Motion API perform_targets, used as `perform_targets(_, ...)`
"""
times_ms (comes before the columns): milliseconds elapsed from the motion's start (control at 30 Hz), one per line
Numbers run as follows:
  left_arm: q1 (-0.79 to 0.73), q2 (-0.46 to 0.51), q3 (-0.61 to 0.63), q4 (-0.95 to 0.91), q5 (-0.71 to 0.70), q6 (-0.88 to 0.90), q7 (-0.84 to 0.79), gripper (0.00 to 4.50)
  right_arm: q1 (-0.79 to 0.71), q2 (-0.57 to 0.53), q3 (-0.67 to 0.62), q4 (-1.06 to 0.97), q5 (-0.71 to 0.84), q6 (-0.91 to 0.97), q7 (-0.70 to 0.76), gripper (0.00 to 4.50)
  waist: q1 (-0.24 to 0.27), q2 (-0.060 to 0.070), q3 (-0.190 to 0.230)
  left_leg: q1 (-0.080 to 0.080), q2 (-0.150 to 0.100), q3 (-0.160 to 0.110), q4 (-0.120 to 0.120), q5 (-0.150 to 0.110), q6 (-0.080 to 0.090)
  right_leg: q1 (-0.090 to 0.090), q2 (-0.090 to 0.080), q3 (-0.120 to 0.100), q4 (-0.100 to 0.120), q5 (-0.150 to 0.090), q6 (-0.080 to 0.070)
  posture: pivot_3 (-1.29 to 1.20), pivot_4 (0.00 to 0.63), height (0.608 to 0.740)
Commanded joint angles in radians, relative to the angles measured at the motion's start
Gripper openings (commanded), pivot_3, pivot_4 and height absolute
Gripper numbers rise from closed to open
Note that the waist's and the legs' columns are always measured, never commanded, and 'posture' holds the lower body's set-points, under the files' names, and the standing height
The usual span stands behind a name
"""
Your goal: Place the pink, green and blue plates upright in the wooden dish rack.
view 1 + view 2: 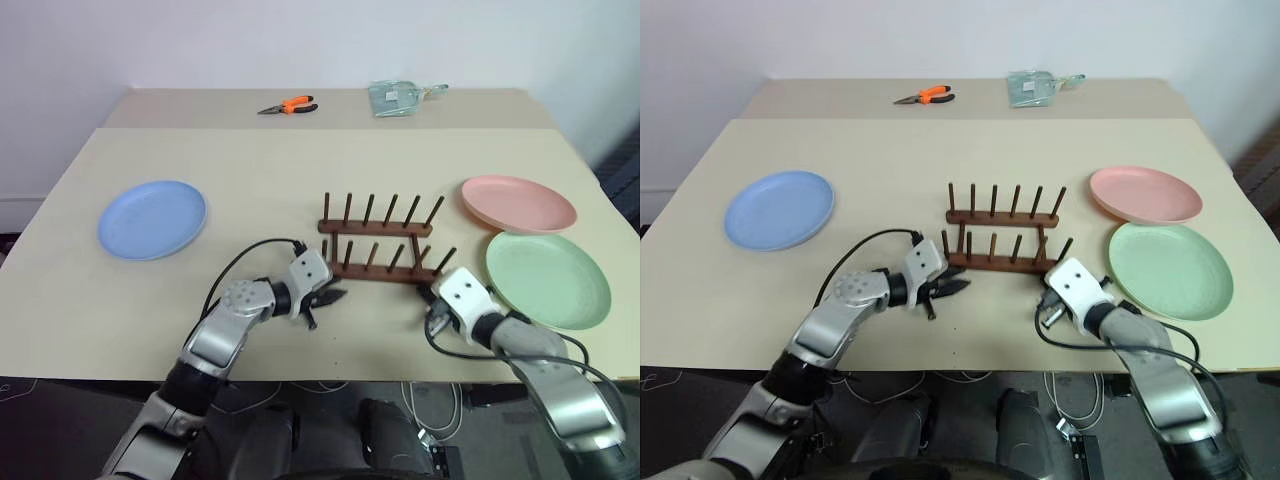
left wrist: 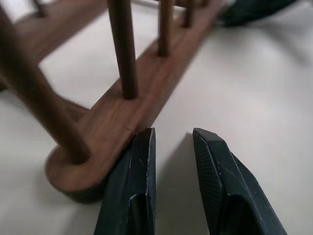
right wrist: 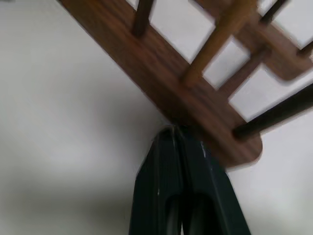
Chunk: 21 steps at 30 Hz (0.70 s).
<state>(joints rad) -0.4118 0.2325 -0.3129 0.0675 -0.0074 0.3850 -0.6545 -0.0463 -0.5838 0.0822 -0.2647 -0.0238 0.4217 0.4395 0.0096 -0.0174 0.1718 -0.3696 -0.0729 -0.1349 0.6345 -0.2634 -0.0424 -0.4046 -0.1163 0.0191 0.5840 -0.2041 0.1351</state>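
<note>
Flanking the wooden dish rack [image 1: 378, 243] at tabletop [image 1: 300, 170] centre, the left tool [image 2: 172, 147] stands slightly parted, empty, at its near-left end; the right tool [image 3: 177, 147] is closed, tips at the near rail. Blue plate [image 1: 152, 218] lies at nine o'clock, green plate [image 1: 547, 278] and pink plate [image 1: 518, 203] at three. Far-edge pliers [image 1: 289, 106] are small.

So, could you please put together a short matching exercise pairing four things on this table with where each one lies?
Things:
1. blue plate
2. green plate
3. wooden dish rack
4. orange-handled pliers

Places:
A. at the table's far edge
B. mid-table, between the left gripper and the right gripper
C. flat on the robot's left side
D. flat on the robot's right side, just nearer than the pink plate

Pairs: 1-C, 2-D, 3-B, 4-A
</note>
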Motion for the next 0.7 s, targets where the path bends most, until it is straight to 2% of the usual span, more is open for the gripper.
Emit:
perform_targets(33,-0.035,-0.007,0.064,0.094,0.028,-0.024,0.105,1.25,-0.09,0.022,0.017,0.124,-0.064,-0.057,-0.051,0.0,-0.001,0.0,-0.001,0.0,0.0,0.0,0.0,0.0,0.0,0.0,0.0,0.0,0.0,0.0,0.0,0.0,0.15,0.74)
perform_targets(233,-0.066,0.002,0.085,0.146,0.011,-0.066,0.101,1.25,-0.167,0.024,-0.001,0.199,-0.066,-0.105,-0.041,0.0,0.001,0.001,-0.001,-0.001,0.0,0.0,-0.003,0.0,0.0,-0.003,0.001,0.0,0.001,0.003,0.001,0.0,0.15,0.74)
perform_targets(333,-0.059,0.02,0.104,0.112,-0.011,-0.068,0.079,1.18,-0.129,-0.044,-0.08,0.082,-0.032,-0.111,0.014,0.82,0.001,0.001,-0.001,-0.001,0.0,0.0,-0.002,0.0,0.0,-0.003,0.001,0.0,0.001,0.003,0.001,0.0,0.15,0.74)
perform_targets(433,-0.016,0.055,0.104,-0.01,-0.078,-0.065,-0.017,1.18,-0.086,-0.183,-0.198,-0.007,-0.059,-0.122,0.055,2.33,0.001,0.003,0.001,-0.003,-0.001,0.0,-0.002,0.0,0.0,-0.004,0.0,0.0,0.0,0.003,0.001,0.0,0.15,0.74)
perform_targets(500,0.004,0.066,0.102,-0.062,-0.108,-0.052,-0.052,1.18,-0.07,-0.263,-0.221,0.002,-0.096,-0.149,0.067,3.35,0.002,0.003,0.001,-0.003,-0.001,0.001,-0.002,0.0,0.0,-0.004,-0.001,0.0,0.0,0.003,0.001,0.0,0.15,0.74)
perform_targets(567,0.029,0.075,0.09,-0.13,-0.149,-0.03,-0.099,1.18,-0.071,-0.362,-0.222,0.089,-0.161,-0.236,0.073,3.35,0.002,0.002,0.001,-0.003,-0.001,0.001,-0.002,0.0,0.0,-0.003,-0.001,0.0,0.0,0.001,0.004,0.0,0.15,0.74)
perform_targets(700,0.048,0.069,0.066,-0.201,-0.187,0.001,-0.138,1.18,-0.145,-0.431,-0.157,0.314,-0.248,-0.368,0.047,3.35,-0.001,0.002,0.001,-0.002,0.0,0.002,-0.002,0.0,0.0,-0.003,-0.001,0.001,-0.001,0.0,0.002,0.0,0.15,0.74)
